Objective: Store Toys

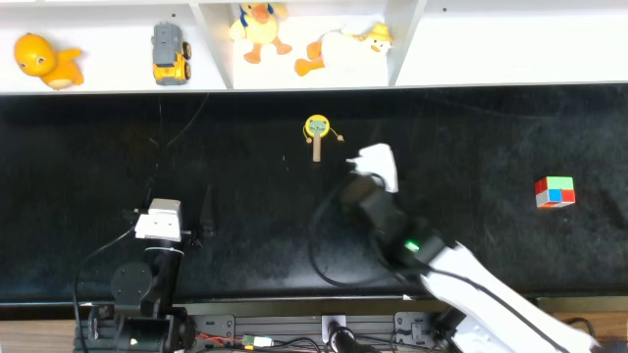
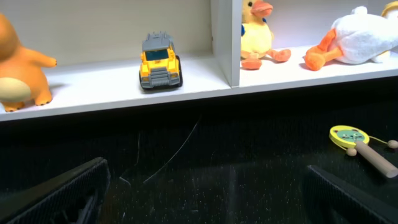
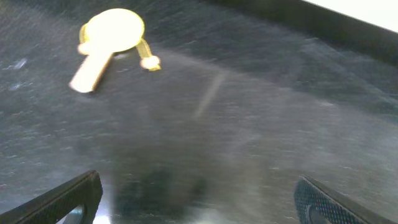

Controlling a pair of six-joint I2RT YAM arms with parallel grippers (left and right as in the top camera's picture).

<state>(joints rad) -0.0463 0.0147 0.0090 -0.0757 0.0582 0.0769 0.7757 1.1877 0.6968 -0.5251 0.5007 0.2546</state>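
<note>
Rattle drum (image 3: 112,38) on dark table (image 3: 261,118)

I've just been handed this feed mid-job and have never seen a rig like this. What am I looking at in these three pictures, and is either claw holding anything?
Two robot arms stand at a black table, each ending in a two-finger gripper. The top view looks straight down. The other two pictures come from a camera on each wrist, with that arm's own fingers at the bottom edge. The left gripper sits near its base. The right gripper is out in the middle, close to a yellow rattle drum. Both are open and hold nothing. A coloured cube lies at the right. The white shelf at the back holds an orange toy, a yellow truck, a duck plush and a white goose plush.
</note>
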